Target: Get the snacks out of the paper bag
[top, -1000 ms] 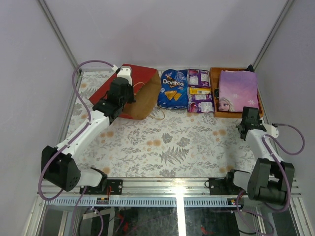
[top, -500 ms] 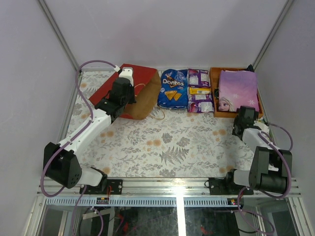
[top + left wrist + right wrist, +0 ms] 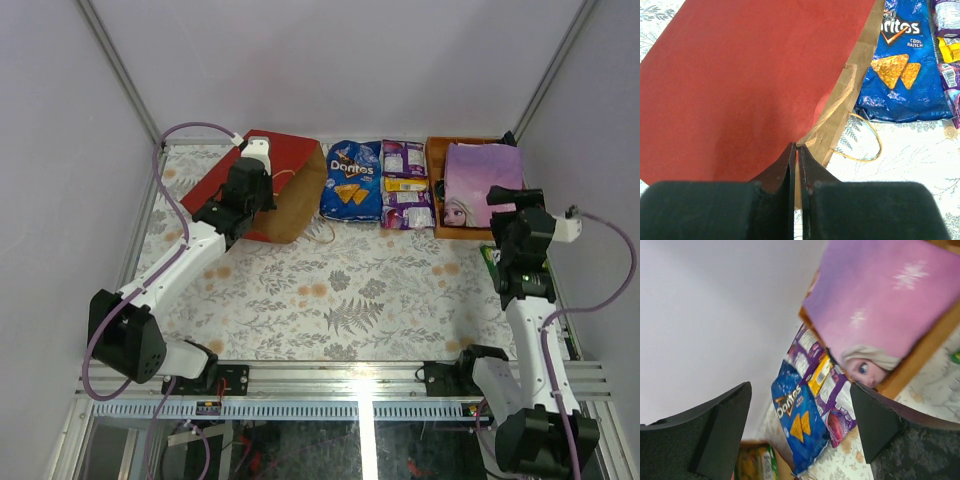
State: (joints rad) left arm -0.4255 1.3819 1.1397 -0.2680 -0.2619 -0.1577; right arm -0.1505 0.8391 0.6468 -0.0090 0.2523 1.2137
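Note:
The red paper bag [image 3: 272, 178] lies on its side at the back left, its brown mouth [image 3: 860, 85] facing right and a cord handle [image 3: 872, 136] on the table. My left gripper [image 3: 250, 196] [image 3: 796, 146] is shut on the bag's other cord handle. Right of the bag lie the snacks: a blue Doritos bag [image 3: 352, 180] [image 3: 799, 422], two purple packets [image 3: 405, 158] [image 3: 407, 208] and a yellow one [image 3: 405, 184]. A yellow-green packet [image 3: 752, 462] shows inside the bag's mouth. My right gripper [image 3: 520, 225] [image 3: 800, 390] hangs open and empty above the table's right side.
An orange tray [image 3: 434, 190] at the back right holds a flat lilac princess-print item [image 3: 483, 178] [image 3: 880, 305]. A small green item [image 3: 489, 262] lies on the table beside the right arm. White walls close in at the back and both sides.
My right arm has risen from low beside the tray's near corner, and its gripper has opened. The small green item now shows on the table there. The left arm has barely moved.

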